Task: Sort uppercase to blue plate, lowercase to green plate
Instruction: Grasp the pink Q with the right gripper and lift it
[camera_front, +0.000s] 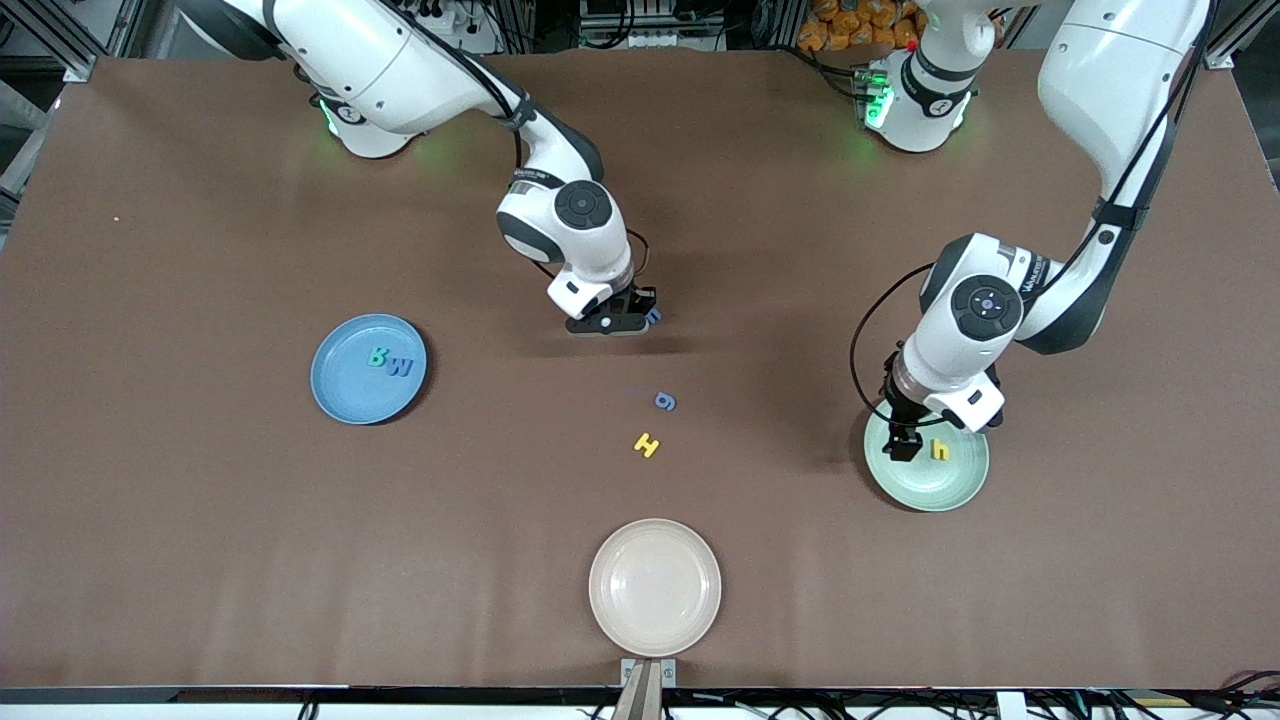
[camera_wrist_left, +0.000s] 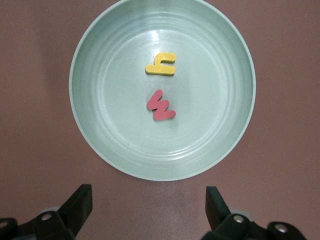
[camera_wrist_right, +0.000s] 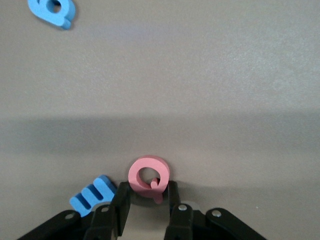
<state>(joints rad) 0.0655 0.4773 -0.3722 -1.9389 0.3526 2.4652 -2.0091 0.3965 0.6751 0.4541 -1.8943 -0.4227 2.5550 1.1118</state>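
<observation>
On the table my right gripper (camera_front: 625, 320) (camera_wrist_right: 148, 187) is part open around the red round uppercase letter (camera_wrist_right: 148, 175), one finger on each side. The blue m-like lowercase (camera_front: 654, 315) (camera_wrist_right: 91, 195) lies right beside it. Nearer the front camera lie the blue g (camera_front: 665, 401) (camera_wrist_right: 52, 11) and the yellow H (camera_front: 647, 444). The blue plate (camera_front: 345, 390) holds the teal R (camera_front: 377, 356) and blue W (camera_front: 400, 367). The green plate (camera_front: 930, 490) (camera_wrist_left: 210, 100) holds the yellow h (camera_front: 940, 450) (camera_wrist_left: 161, 64) and red w (camera_wrist_left: 160, 105). My left gripper (camera_front: 905, 440) (camera_wrist_left: 149, 192) hangs open and empty over that plate's edge.
A cream plate (camera_front: 654, 586) with nothing in it stands near the table's front edge, nearly straight in front of the right arm's end. Brown tabletop lies between the plates.
</observation>
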